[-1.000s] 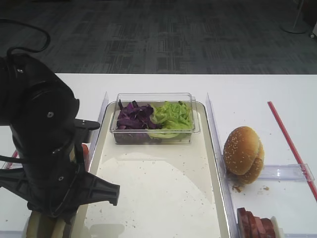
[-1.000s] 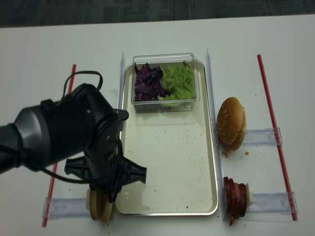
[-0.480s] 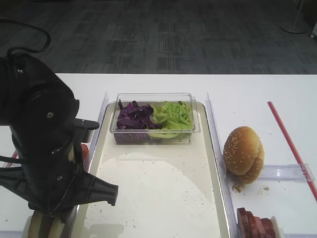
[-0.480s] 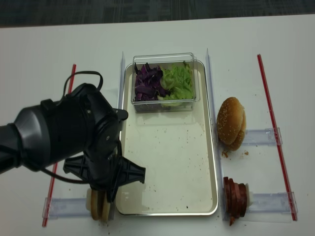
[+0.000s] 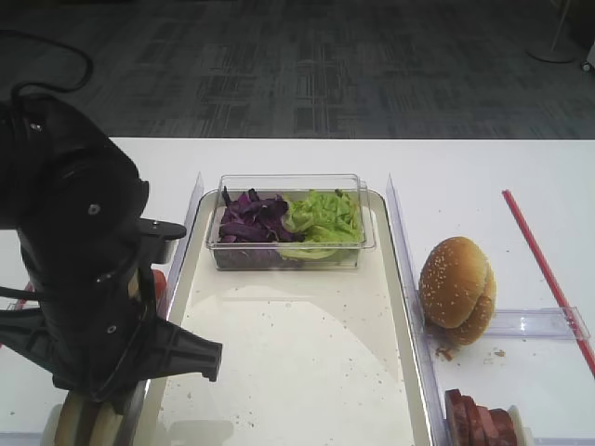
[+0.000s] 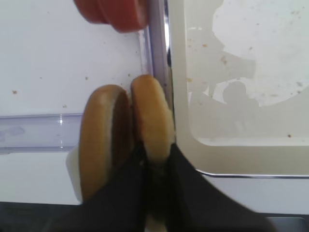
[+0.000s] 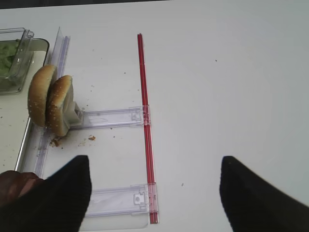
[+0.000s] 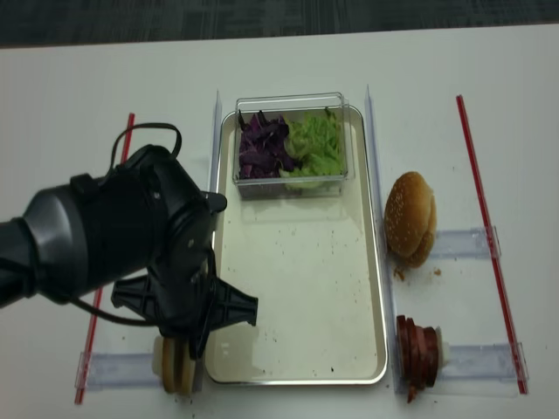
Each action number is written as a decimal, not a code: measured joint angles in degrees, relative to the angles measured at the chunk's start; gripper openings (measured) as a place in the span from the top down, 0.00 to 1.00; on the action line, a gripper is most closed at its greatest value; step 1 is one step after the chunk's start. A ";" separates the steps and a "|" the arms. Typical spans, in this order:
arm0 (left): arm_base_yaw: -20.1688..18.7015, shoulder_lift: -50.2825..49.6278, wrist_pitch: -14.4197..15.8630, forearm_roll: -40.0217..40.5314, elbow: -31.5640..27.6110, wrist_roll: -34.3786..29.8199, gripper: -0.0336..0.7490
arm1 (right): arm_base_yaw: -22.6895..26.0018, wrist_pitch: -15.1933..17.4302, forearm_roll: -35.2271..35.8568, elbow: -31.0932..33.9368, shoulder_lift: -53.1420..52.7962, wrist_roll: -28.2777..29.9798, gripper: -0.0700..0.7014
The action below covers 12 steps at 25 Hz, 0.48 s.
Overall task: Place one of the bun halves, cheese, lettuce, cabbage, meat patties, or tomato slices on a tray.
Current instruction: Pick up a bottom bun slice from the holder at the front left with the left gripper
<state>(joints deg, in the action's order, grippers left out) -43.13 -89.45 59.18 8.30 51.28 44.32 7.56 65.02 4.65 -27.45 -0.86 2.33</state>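
Left pincer [image 6: 155,191]: we have it clamped on the inner flat, tan-crusted bun half [image 6: 152,118], standing on edge;
Handling: we judge it light, soft, crushable; grip the rim gently

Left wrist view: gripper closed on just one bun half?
Yes, the left gripper fingers pinch the bun half nearest the tray, and the other bun half stands outside them.

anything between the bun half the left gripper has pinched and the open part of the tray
Nothing visible except the tray's own raised rim and a clear plastic rail beside it. The left gripper is shut on the bun half nearest that rim.
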 joint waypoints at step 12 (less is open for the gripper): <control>0.00 4.50 5.79 0.58 4.98 -0.33 0.91 | 0.00 0.00 0.00 0.00 0.00 0.00 0.17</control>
<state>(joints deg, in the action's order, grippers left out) -43.13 -84.95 64.97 8.88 56.27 43.99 7.56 65.02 4.65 -27.45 -0.86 2.33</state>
